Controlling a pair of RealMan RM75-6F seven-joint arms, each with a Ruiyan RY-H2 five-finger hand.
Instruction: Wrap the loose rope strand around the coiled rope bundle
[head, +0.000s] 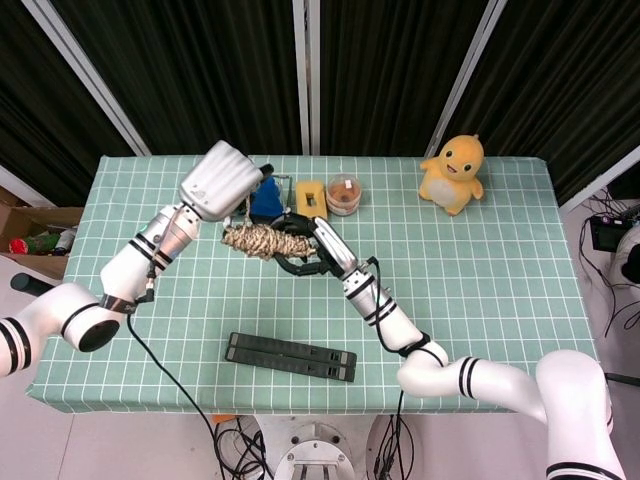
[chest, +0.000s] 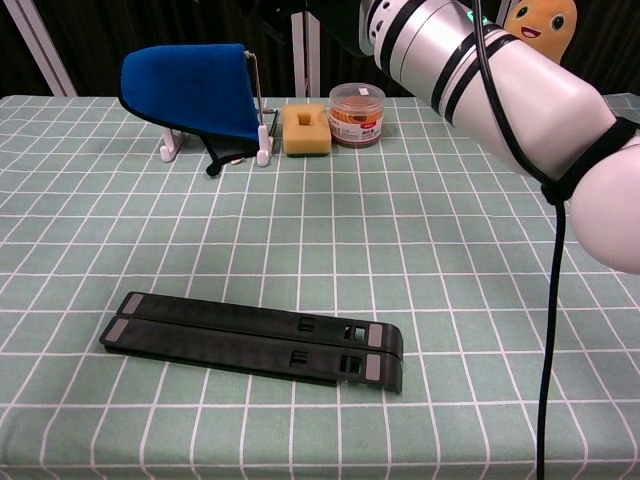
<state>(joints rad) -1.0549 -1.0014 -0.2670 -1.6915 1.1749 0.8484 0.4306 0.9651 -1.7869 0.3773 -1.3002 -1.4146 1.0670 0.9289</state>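
Observation:
In the head view a tan coiled rope bundle (head: 255, 240) hangs above the green checked table (head: 500, 270), lying roughly level. My right hand (head: 303, 248), with dark fingers, grips the bundle's right end. My left hand (head: 222, 180) hovers just above and left of the bundle, its white back toward the camera and its fingers hidden. The loose strand rises from the bundle to the left hand, but I cannot make out whether the left hand holds it. The chest view shows only my right forearm (chest: 480, 70) crossing the top right and part of my dark right hand at the top edge; neither the left hand nor the rope appear there.
A blue cloth on a small white stand (chest: 195, 85) sits at the back, with a yellow sponge block (chest: 306, 130) and a lidded jar (chest: 357, 113) beside it. A yellow plush toy (head: 455, 175) stands back right. Two long black bars (chest: 255, 340) lie near the front edge.

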